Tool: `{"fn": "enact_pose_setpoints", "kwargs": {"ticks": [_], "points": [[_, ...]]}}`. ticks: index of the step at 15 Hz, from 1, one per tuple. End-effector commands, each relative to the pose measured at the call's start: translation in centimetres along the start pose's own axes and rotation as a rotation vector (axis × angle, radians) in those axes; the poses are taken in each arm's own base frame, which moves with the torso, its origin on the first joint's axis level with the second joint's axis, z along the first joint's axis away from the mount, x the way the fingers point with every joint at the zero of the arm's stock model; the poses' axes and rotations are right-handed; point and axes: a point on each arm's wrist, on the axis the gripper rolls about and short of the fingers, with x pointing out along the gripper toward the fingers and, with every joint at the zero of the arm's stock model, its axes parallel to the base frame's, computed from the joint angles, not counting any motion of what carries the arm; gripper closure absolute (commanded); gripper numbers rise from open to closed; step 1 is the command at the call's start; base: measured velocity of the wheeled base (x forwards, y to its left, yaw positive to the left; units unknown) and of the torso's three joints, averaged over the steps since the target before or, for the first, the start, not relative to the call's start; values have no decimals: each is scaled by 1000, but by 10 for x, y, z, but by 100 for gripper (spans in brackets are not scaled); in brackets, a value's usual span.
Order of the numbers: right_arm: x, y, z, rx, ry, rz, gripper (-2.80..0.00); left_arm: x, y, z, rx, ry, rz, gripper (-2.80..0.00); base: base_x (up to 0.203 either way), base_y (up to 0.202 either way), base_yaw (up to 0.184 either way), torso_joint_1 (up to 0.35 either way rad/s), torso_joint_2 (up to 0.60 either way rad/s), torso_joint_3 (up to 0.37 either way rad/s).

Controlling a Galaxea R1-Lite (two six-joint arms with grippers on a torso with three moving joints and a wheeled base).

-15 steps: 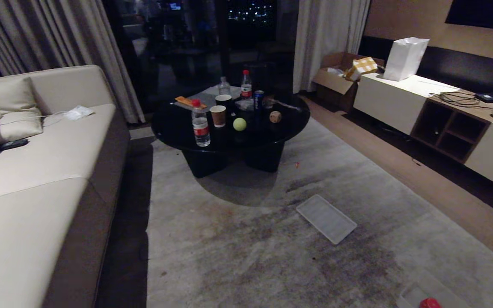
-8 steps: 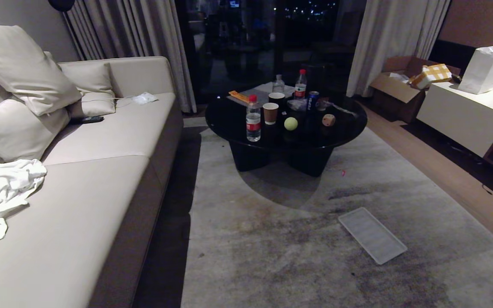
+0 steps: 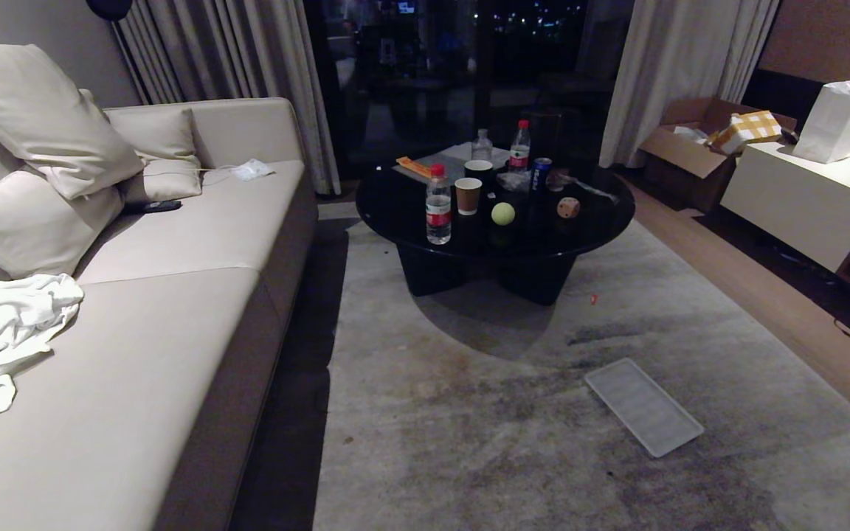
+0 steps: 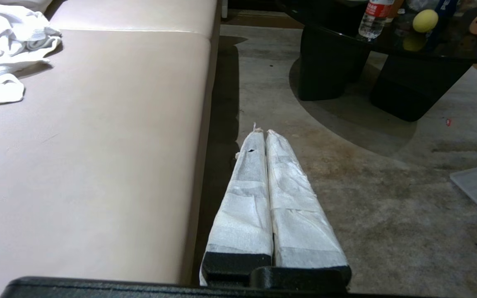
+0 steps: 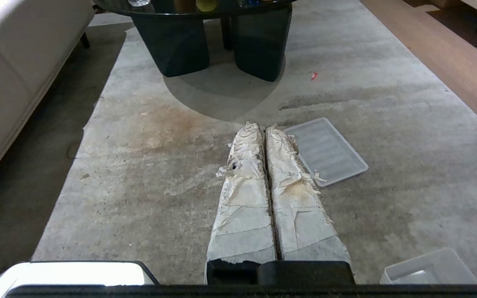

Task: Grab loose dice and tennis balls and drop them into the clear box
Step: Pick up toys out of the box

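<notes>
Two task items are showing on the round black surface (image 3: 395,214): one tennis ball (image 3: 502,214) is sitting near its front middle, and the tan wood die (image 3: 568,208) is resting apart from it toward the robot's right. One water bottle (image 3: 437,214) is standing left of the ball, with a brown paper cup (image 3: 467,196) just behind and between them. More bottles and a can are crowding the far side. Other dice are not visible in any view.

Left pincer (image 4: 262,131) is hanging low beside the sofa (image 4: 97,145) edge, its taped fingers pressed together on nothing. Right pincer (image 5: 262,126) is hovering over the stained carpet (image 5: 139,174), fingers likewise together and empty. Neither arm is appearing in the head view.

White ribbed panel (image 3: 643,406) is lying flat on the carpet, right of the pincer tips in the right wrist view. Clear box (image 5: 429,269) is peeking in at that view's corner, on the carpet close to the robot; its contents cannot be made out.
</notes>
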Motion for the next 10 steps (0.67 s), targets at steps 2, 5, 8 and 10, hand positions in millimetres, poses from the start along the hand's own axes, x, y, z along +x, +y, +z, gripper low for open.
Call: {"fn": "enact_pose_setpoints", "kwargs": {"ticks": [2, 5, 8, 10], "points": [[0, 0, 0, 0, 1, -1, 0, 0, 0, 0, -4, 3, 1, 0, 58, 0, 0, -1, 1, 4], [0, 0, 0, 0, 2, 0, 0, 0, 0, 0, -3, 3, 1, 0, 183, 0, 0, 1, 6, 2], [0, 0, 0, 0, 2, 1, 0, 0, 0, 0, -1, 3, 1, 0, 180, 0, -1, 4, 5, 4], [0, 0, 0, 0, 1, 1, 0, 0, 0, 0, -1, 3, 1, 0, 181, 0, 0, 3, 2, 3]]}}
